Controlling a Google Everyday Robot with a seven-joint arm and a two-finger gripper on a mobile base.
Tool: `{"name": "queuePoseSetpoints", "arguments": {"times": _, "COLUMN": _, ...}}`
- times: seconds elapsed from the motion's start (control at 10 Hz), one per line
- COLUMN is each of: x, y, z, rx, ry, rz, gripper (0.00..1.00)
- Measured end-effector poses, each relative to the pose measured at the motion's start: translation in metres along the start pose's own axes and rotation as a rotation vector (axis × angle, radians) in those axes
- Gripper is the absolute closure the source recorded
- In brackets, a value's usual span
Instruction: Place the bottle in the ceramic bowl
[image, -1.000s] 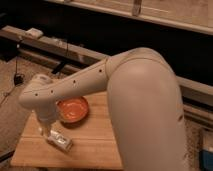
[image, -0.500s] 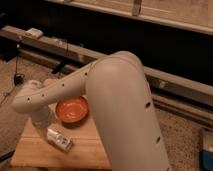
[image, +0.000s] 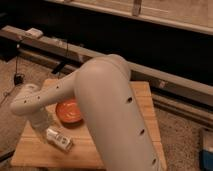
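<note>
The bottle (image: 59, 139) lies on its side on the wooden table (image: 31, 150), near the front left; it is clear with a white and dark label. The orange-red ceramic bowl (image: 68, 111) sits just behind it to the right, partly covered by my white arm (image: 112, 110). My gripper (image: 42, 123) hangs down from the wrist at the left, just left of and above the bottle and beside the bowl's left rim. The bowl shows nothing inside in its visible part.
My bulky arm covers the table's middle and right front. A long metal rail (image: 165, 82) runs behind the table, with a small white box (image: 34, 33) on it. Cables (image: 17, 77) lie on the carpet at the left. A blue object (image: 207, 150) stands at the lower right.
My arm's elbow has swung left and farther from the camera, covering less of the table. The gripper stays near the bottle, which has not moved.
</note>
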Motion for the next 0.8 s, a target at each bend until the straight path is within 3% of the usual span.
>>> {"name": "queuePoseSetpoints", "arguments": {"times": 0.8, "x": -0.009, "y": 0.0, "z": 0.033, "rx": 0.027, "ry": 0.088, "rz": -0.05, "gripper": 0.35}}
